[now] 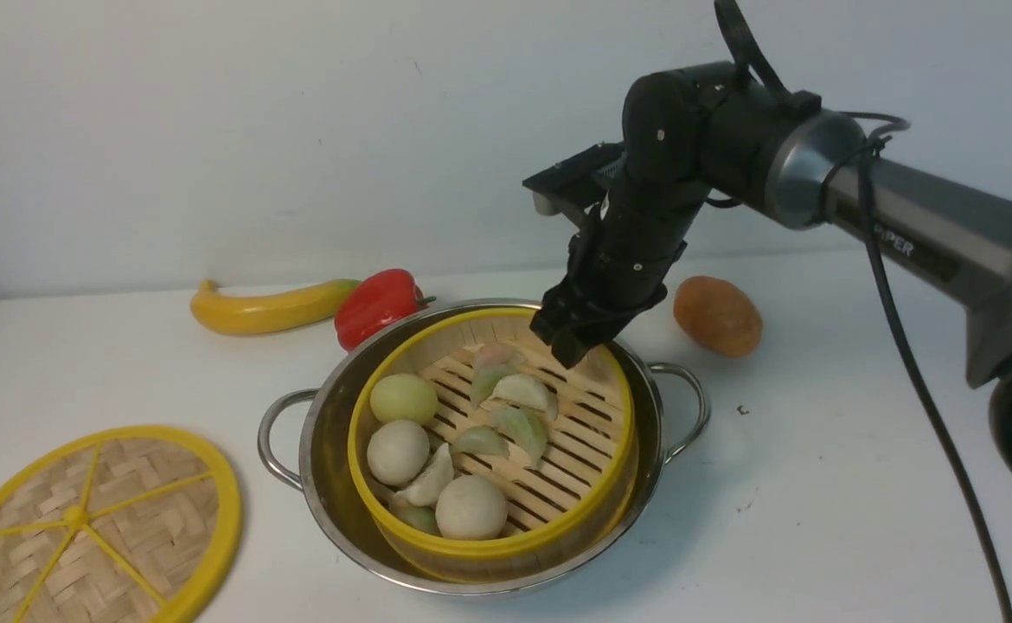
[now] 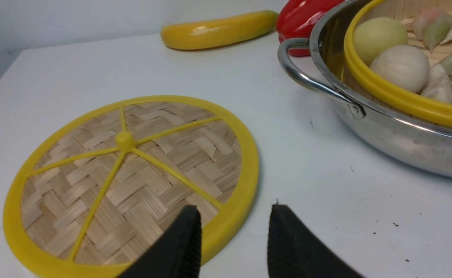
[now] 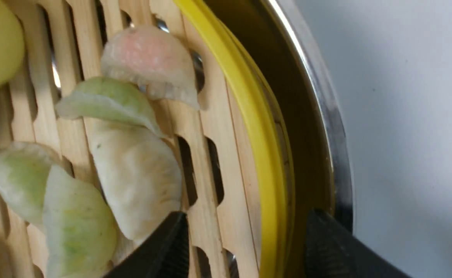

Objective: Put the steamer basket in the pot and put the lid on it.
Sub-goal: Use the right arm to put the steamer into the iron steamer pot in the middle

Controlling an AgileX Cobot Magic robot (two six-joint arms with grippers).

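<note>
The steamer basket (image 1: 558, 450), with its yellow rim, slatted floor, buns and dumplings, sits inside the steel pot (image 1: 326, 433) at the table's middle. My right gripper (image 1: 571, 342) is open at the basket's far right rim. In the right wrist view (image 3: 249, 216) one finger is over the slats and the other over the gap by the pot wall (image 3: 326, 127), with the yellow rim (image 3: 249, 116) between them. The lid (image 1: 91, 528) lies flat at the front left. My left gripper (image 2: 234, 210) is open and empty, raised above the table, short of the lid.
A yellow banana (image 1: 268, 307) and a red pepper (image 1: 378, 305) lie behind the pot on the left. A brown potato (image 1: 718, 316) lies to its right. The pot's looped handles (image 1: 274, 437) stick out on both sides. The table's left edge is near the lid.
</note>
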